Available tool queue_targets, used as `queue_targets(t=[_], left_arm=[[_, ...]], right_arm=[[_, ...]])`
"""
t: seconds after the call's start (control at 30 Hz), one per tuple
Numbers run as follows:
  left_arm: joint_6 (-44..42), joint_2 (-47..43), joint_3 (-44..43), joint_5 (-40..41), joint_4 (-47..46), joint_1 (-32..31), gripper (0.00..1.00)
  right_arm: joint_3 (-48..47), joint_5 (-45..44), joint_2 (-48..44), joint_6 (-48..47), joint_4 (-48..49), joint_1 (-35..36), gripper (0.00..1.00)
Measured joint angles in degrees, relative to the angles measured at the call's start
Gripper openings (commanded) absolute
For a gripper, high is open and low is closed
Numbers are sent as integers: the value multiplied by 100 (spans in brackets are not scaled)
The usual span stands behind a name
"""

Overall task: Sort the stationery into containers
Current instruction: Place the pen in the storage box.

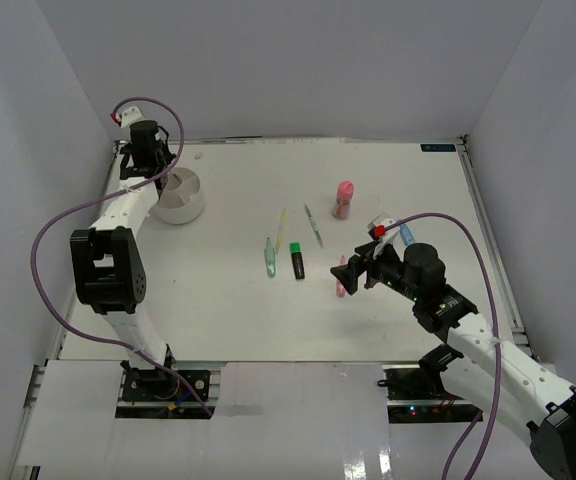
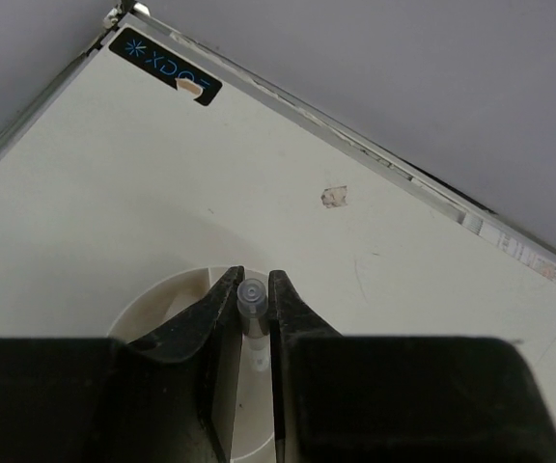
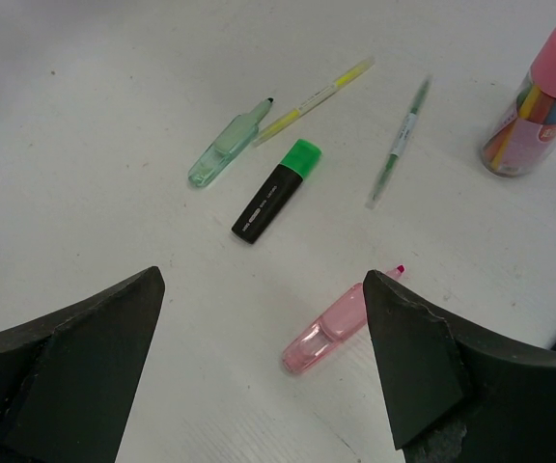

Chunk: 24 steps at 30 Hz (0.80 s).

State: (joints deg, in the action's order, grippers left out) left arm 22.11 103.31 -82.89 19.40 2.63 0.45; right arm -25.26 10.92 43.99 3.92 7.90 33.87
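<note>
Organiser cup (image 1: 181, 211) sits under the left gripper (image 2: 251, 285), which pinches a thin pen (image 2: 252, 295) end-up; dropped near the rim, it could topple out. Right gripper (image 3: 262, 280) hangs spread over the pink marker (image 3: 331, 328), which may roll if nudged.

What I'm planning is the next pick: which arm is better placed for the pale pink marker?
Right. The right gripper hangs open well above the pink marker, while the left gripper is across the table over the white cup, shut on a small item.
</note>
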Motion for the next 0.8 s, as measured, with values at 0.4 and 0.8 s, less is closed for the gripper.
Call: queue_targets(t=[0.4, 0.8], left_arm=[[-55, -98, -149, -170, 203, 201, 21], [-212, -586, -365, -437, -94, 201, 24]], right_arm=[[0, 24, 111, -13, 0, 0, 90], [0, 116, 129, -33, 0, 0, 90]])
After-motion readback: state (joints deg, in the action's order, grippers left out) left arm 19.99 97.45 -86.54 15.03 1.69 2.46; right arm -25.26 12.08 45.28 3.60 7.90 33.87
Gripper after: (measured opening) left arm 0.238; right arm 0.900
